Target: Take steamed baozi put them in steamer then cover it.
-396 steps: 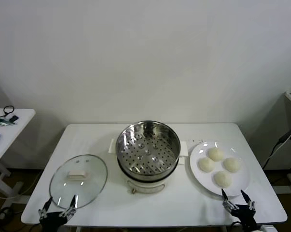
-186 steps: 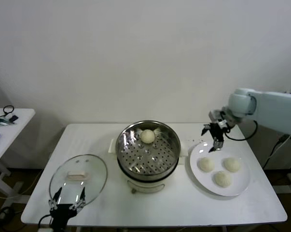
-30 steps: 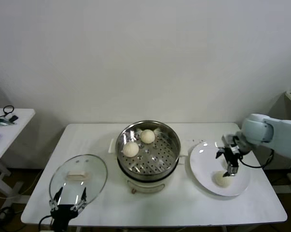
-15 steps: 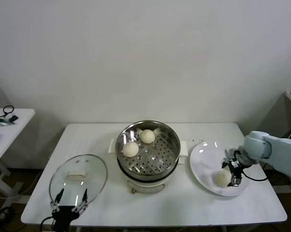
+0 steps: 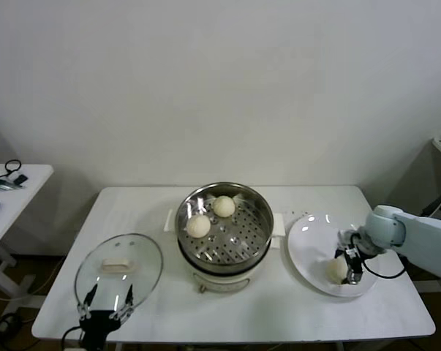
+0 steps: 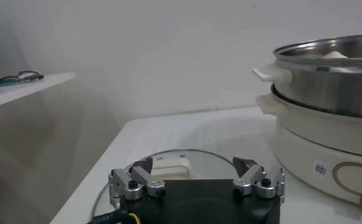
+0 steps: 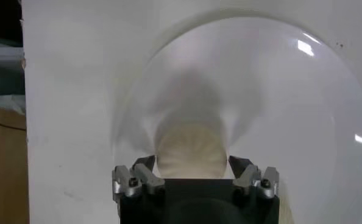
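Now the right gripper (image 5: 349, 268) sits on the white plate (image 5: 308, 252), its fingers straddling a baozi (image 7: 190, 150) without clearly pinching it. Two baozi (image 5: 198, 226) lie in the steamer (image 5: 224, 223). The left gripper (image 6: 196, 181), spread wide, waits beside the glass cover (image 5: 119, 272).

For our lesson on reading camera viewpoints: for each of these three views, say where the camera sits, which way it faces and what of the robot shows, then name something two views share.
Head: high up, looking down at the table; right arm shows.
Left wrist: low by the table's near edge, facing across the lid to the steamer; left gripper shows.
Right wrist: above the plate, facing down; right gripper around a bun.
Shared: head view also shows that bun.
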Controlling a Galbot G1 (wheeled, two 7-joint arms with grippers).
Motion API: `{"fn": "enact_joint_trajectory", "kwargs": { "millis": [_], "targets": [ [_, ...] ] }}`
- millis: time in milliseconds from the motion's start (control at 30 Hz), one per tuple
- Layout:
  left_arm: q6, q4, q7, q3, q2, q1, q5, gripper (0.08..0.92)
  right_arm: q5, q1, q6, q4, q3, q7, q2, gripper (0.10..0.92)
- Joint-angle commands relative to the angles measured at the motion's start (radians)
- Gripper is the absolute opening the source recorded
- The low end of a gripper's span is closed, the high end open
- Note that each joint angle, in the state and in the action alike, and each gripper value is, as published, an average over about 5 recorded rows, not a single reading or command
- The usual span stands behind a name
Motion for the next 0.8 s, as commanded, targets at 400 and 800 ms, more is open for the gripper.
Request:
{"fn": "enact_joint_trajectory", "kwargs": {
  "millis": [400,800],
  "targets": [
    [0.002,-0.005,-0.001,0.003,-0.003,0.002,0.005,0.823,-0.015,0.249,0.091,0.004,-0.137,-0.078,0.031,0.625],
    [0.006,-0.006,0.001,0.009,-0.002,0.002,0.023,0.823,0.098,0.963,0.605,0.055,-0.357,-0.219,0.379,0.619]
  ]
}}
